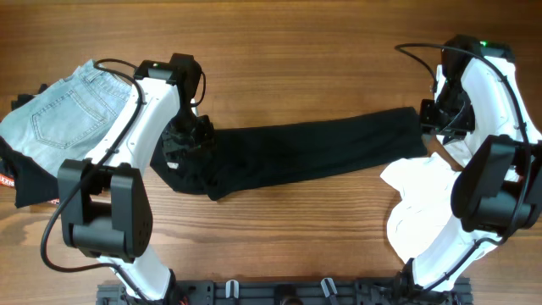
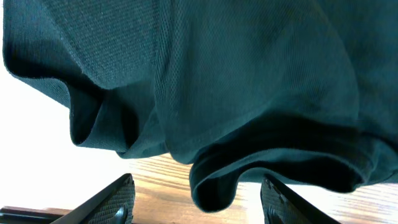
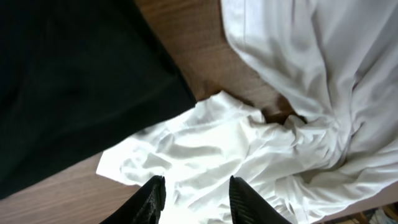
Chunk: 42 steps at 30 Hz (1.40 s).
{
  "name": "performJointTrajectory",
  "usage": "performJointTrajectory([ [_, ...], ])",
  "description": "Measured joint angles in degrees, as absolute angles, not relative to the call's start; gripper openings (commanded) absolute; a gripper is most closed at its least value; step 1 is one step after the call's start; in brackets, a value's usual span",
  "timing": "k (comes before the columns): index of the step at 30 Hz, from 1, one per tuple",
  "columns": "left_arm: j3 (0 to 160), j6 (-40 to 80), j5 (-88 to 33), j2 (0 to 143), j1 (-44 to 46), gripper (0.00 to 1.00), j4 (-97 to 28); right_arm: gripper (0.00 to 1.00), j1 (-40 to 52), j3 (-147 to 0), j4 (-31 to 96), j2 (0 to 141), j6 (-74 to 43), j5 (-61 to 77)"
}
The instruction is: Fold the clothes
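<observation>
Surface: brown wooden table, seen from overhead. The black top lies across the middle as a long, slightly slanted band, bunched at its left end and flatter toward the right.

Left gripper: at the bunched left end, jaws spread, a fold of black fabric lying below them, nothing pinched.

Right gripper: at the band's right end, jaws apart, empty, above the edge of the white garment.

A denim garment lies at far left.
</observation>
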<state>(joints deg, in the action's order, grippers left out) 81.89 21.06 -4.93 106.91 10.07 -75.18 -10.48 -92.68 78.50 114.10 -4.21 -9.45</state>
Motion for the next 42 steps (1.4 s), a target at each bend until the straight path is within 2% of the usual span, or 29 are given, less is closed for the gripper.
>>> performJointTrajectory([
  [5,80.47,22.65,-4.95,106.89,10.07,0.53,-71.22,0.45,-11.94,-92.6,73.41,114.1,-3.55,-5.61],
  [7,77.36,23.27,-4.95,106.89,10.07,0.46,-67.7,0.49,-13.41,-92.64,69.95,114.1,-1.54,2.2],
  [10,72.47,23.68,-4.97,106.74,10.07,0.44,-60.51,0.5,-14.68,-92.84,64.34,114.08,1.69,14.94],
  [14,66.83,24.56,-5.02,106.69,10.07,0.45,-53.1,0.49,-14.61,-92.86,63.2,114.1,4.1,21.3],
  [17,66.26,24.77,-5.21,106.63,10.07,0.45,-49.12,0.46,-14.61,-91.13,62.28,114.83,4.69,21.67],
  [24,65.89,27.29,-5.76,106.61,5.43,0.43,-38.41,0.49,-14.37,-81.45,56.42,118.52,1.5,18.0],
  [29,65.89,29.28,-6.57,106.61,-0.27,0.42,-38.17,0.54,-13.47,-80.93,53.91,117.8,-5.37,15.0],
  [36,65.89,29.52,-8.16,106.61,-0.8,0.41,-39.48,0.56,-14.04,-82.52,53.32,117.84,-6.76,13.02],
  [37,65.89,29.54,-8.56,106.61,-0.8,0.38,-39.38,0.56,-14.39,-83.02,53.3,117.97,-6.39,13.02],
  [38,65.89,29.56,-8.99,106.61,-0.8,0.27,-39.05,0.56,-14.61,-83.11,53.21,117.99,-6.11,13.1],
  [39,65.89,29.65,-9.43,106.61,-0.8,0.04,-38.5,0.56,-14.72,-83.11,53.21,118.02,-5.93,13.26],
  [42,65.78,30.13,-11.46,106.61,-0.8,0.04,-33.5,0.55,-14.74,-83.15,53.21,118.04,-5.76,13.26],
])
